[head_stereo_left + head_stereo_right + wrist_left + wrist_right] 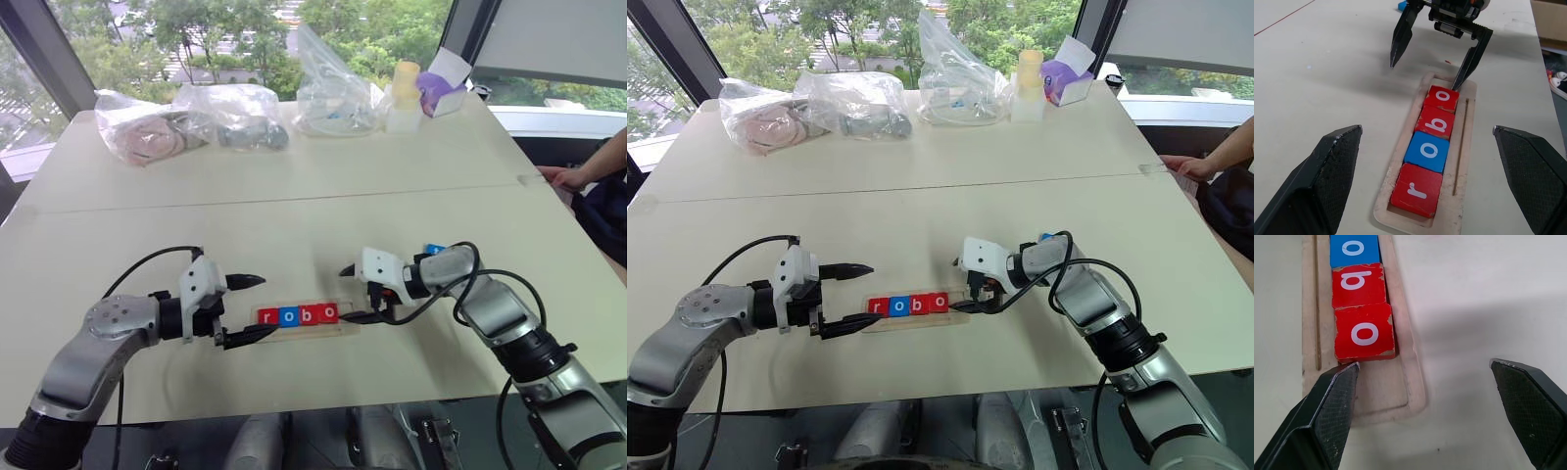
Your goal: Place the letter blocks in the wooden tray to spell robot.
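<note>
The wooden tray (312,333) lies near the table's front edge between my two grippers. Four letter blocks sit in its groove in a row: red r (1416,190), blue o (1427,151), red b (1436,124) and red o (1364,334). The slot past the last o is bare wood. My right gripper (344,295) is open at that end, with one finger (1339,387) down in the bare slot beside the red o. My left gripper (261,305) is open at the r end, holding nothing. Another blue block (434,249) lies on the table behind my right wrist, its letter hidden.
Clear plastic bags (235,116) with small items, a pale bottle (405,93) and a purple-and-white box (443,88) stand along the table's far edge. A person's hand (560,176) rests at the right edge. A seam (294,201) runs across the table.
</note>
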